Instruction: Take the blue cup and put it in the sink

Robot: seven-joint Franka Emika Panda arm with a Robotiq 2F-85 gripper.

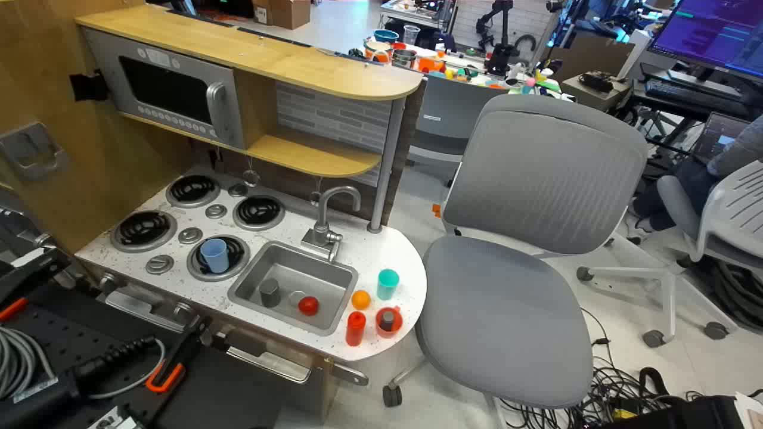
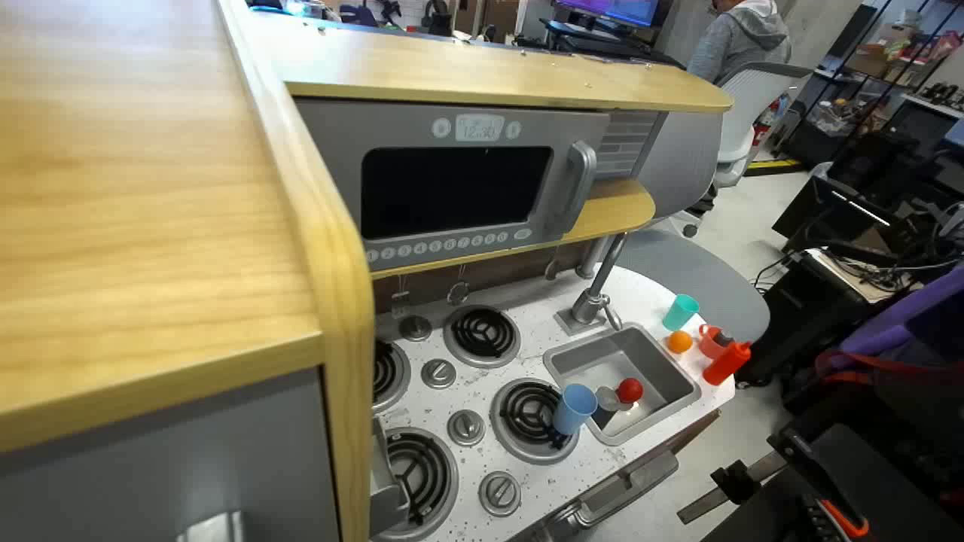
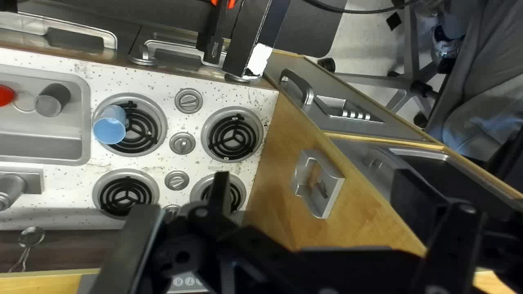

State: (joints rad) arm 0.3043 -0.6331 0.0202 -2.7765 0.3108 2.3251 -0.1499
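Observation:
The blue cup (image 1: 215,256) stands upright on the burner beside the sink. It shows in both exterior views, here too (image 2: 575,409), and in the wrist view (image 3: 109,125). The sink (image 1: 325,280) is a grey basin holding a red ball and a small grey cylinder. It also shows in an exterior view (image 2: 659,369) and, cut off at the left edge, in the wrist view (image 3: 41,141). My gripper (image 3: 310,175) is open and empty in the wrist view, over the wooden side panel, well apart from the cup. The exterior views do not show it.
The curved faucet (image 1: 322,220) rises behind the sink. The microwave (image 1: 173,89) and shelf (image 1: 325,152) overhang the counter's back. A teal cup (image 1: 387,283), orange ball (image 1: 360,300), red bottle (image 1: 356,329) and red cup (image 1: 388,322) stand past the sink. A wooden panel (image 2: 343,361) borders the burners.

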